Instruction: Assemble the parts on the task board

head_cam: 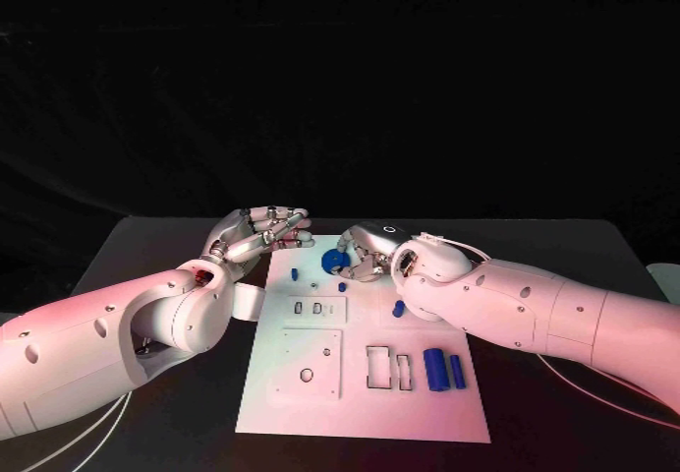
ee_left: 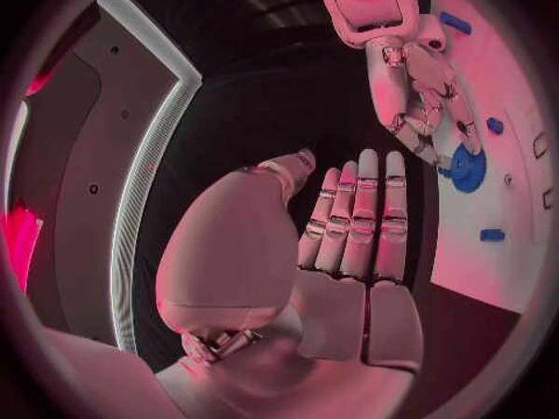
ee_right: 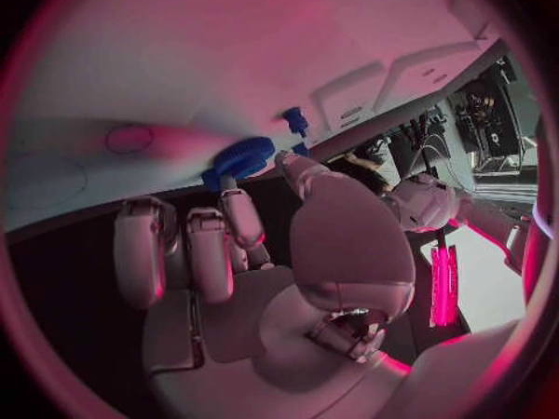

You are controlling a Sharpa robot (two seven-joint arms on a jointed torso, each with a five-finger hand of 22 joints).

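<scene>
Right hand fingers (head_cam: 371, 264) touching blue gear (head_cam: 334, 261) — on task board (head_cam: 284, 393).

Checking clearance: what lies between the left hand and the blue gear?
Bare white task board, in the head view; the right hand holds the blue gear.

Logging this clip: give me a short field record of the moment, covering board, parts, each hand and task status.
board: white task board lying flat on the black table
round blue part: at the board's far end, right hand touching it
blue cylinders: two, lying side by side near the board's right edge
left hand: raised beside the board's far left corner, fingers straight, holding nothing
status: assembly unfinished; loose parts on the board
</scene>
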